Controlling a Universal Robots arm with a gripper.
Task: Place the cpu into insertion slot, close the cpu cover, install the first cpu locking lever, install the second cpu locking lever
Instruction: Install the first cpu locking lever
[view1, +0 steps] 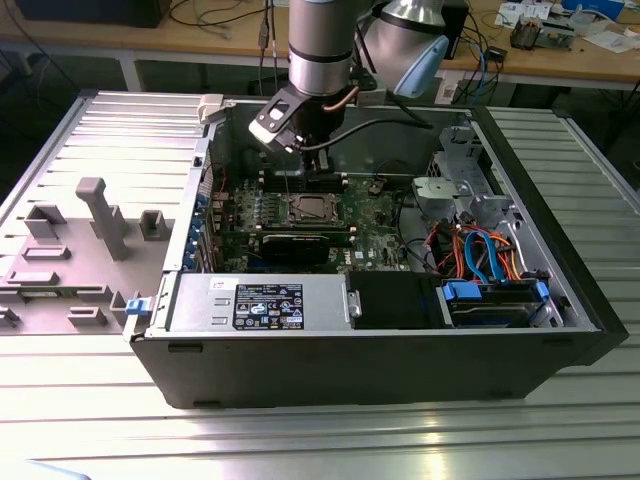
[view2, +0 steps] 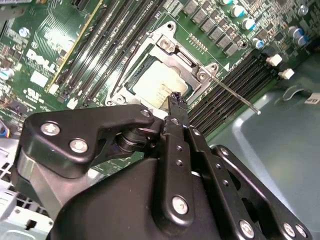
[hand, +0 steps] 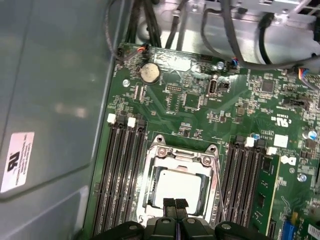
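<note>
Silver-grey cpu (hand: 181, 186) is lying in the insertion slot (hand: 152, 190) at the middle of the circuit board (hand: 190, 100), cpu cover (hand: 182, 154) down around it. Pressed-together, empty fingers (hand: 170, 206) are hovering over its edge; pressing askew risks bending the free locking lever (view2: 235, 95).

The cpu (hand: 182, 187) has a dull, brushed silver-grey metal top, framed by the cpu cover (hand: 181, 156) of brighter bare metal. The locking lever (view2: 235, 95) is thin polished steel wire. The circuit board (hand: 200, 100) is glossy green lacquer, and its memory slots (hand: 122, 175) are black plastic with white clips. The gripper (hand: 175, 204) is matt black with shiny screw heads. In the exterior view the computer case (view1: 350, 365) is dark painted sheet metal. At its six o'clock the table (view1: 400, 440) is ribbed satin aluminium; at nine o'clock a fixture (view1: 100, 215) is matt grey plastic.
</note>
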